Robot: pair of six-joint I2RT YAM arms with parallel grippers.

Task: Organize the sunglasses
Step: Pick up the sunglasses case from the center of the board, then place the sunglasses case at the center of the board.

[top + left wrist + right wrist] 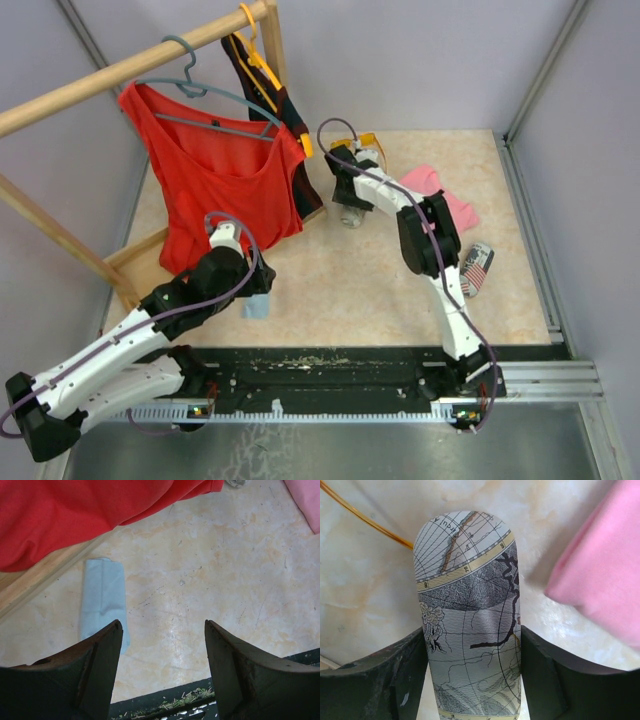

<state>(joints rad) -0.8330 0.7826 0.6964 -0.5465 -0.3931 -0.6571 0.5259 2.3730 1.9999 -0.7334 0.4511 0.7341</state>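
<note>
**Right jaws** are closing on both long sides of a map-printed oblong glasses case. The case is glossy and round-ended, banded with a pale yellow scale strip. Small lettering near its rounded end is too fine to read.

The orange-yellow-lensed sunglasses lie near the counter's far edge, just beyond this case. Their thin orange wire arm curves past the case's upper left. A soft pink folded cloth lies just right of the case, apart from it. A stars-and-stripes glasses case rests near the right wall.

**Left jaws** stand apart, holding nothing, over bare cream marbled counter. A flat light-blue folded cloth lies beside the left fingertip.

A red sleeveless top hangs from a wooden rail. Open counter lies between the two arms. Crumbs dot the black near-edge strip.
</note>
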